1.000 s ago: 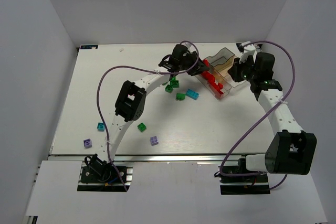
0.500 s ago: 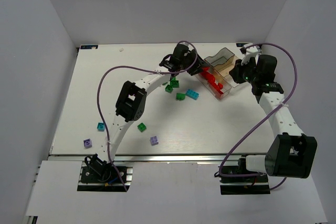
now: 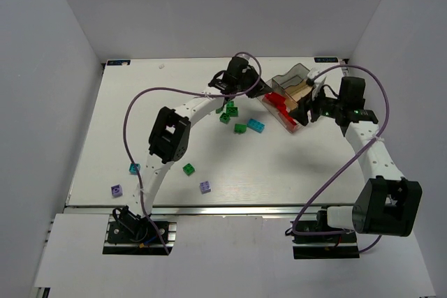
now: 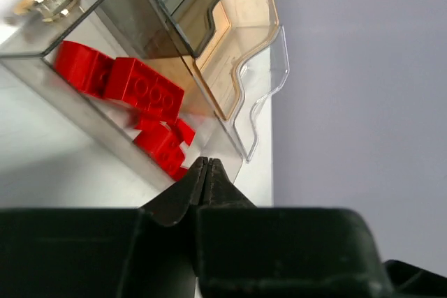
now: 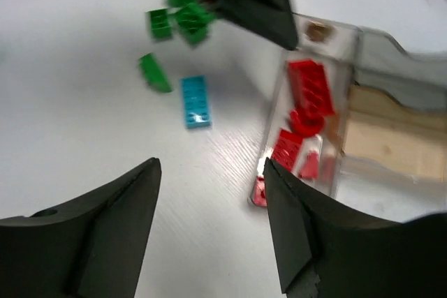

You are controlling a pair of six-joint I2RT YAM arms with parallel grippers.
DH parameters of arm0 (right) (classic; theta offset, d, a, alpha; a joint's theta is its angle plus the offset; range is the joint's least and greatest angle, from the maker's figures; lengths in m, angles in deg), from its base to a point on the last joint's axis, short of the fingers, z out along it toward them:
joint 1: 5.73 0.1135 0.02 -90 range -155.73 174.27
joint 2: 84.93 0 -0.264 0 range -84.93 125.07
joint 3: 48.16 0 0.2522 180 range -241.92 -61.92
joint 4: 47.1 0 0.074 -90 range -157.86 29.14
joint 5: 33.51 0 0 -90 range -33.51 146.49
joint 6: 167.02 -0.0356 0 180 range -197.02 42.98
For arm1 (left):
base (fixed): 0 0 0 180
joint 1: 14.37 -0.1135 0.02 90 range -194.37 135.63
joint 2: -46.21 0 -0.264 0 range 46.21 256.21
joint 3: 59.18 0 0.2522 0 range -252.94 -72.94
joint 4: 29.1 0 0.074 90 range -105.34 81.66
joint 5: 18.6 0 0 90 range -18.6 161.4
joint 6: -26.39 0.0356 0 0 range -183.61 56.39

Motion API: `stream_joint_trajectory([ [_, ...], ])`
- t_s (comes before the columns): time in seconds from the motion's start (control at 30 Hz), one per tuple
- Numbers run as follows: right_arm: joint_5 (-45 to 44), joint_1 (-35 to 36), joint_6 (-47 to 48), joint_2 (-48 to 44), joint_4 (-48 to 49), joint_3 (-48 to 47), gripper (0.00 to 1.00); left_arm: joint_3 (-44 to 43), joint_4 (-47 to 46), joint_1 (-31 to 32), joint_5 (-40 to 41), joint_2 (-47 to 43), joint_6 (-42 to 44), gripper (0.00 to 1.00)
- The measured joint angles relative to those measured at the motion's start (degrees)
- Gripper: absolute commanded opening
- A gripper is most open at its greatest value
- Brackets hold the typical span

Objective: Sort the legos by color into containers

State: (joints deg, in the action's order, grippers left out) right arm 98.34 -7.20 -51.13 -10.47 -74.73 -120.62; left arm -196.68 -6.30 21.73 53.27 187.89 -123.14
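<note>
The tray stands at the far right of the table. Several bricks lie in its leftmost compartment, the left gripper just beside that wall, the right gripper at the tray's near-right side. A cluster of bricks lies left of the tray, a pair of bricks just before it, and four stray bricks well apart toward the near-left edge

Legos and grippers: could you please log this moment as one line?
left gripper shut beside tray; right gripper open; red legos in tray; green legos loose
</note>
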Motion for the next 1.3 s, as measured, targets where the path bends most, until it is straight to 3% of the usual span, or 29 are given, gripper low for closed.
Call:
stream_joint_trajectory([
  [0.13,12.04,0.81,19.65,2.6,-11.91,-1.95,0.51,10.82,2.25,-1.36,1.4,-11.67,6.23,0.14],
  [0.17,13.53,1.4,23.8,4.02,-14.45,-2.56,0.5,15.04,3.41,-2.14,1.97,-16.61,8.17,0.32],
  [0.27,14.97,4.68,33.73,9.81,-20.72,-4.72,0.57,27.32,4.22,-4.59,4.22,-31.56,13.14,0.69],
  [0.33,13.66,7.56,36.63,13.38,-22.36,-5.6,0.69,34.58,4.96,-6.14,6.78,-41.29,15.56,0.76],
  [0.4,11.21,10.84,37.2,16.11,-22.05,-5.9,0.73,42.12,5.92,-7.5,10.08,-50.95,17.14,0.81],
  [0.53,3.98,16.87,33.27,19.02,-17.22,-6.32,0.81,56.72,10.03,-7.85,17.16,-66.79,18.4,0.82],
  [0.73,-7.48,22.1,23.1,26.93,-10.43,-12.2,0.86,70.79,20.72,-7.76,25.27,-79.84,16.59,0.84],
  [1.0,-16.76,22.62,16.0,32.72,-7.54,-16.31,0.89,74.64,32.54,-7.76,33.53,-91.56,12.41,0.85],
  [1.3,-21.62,23.43,13.49,37.31,-6.86,-17.84,0.87,77.31,38.99,-7.76,37.05,-93.33,7.34,0.85],
])
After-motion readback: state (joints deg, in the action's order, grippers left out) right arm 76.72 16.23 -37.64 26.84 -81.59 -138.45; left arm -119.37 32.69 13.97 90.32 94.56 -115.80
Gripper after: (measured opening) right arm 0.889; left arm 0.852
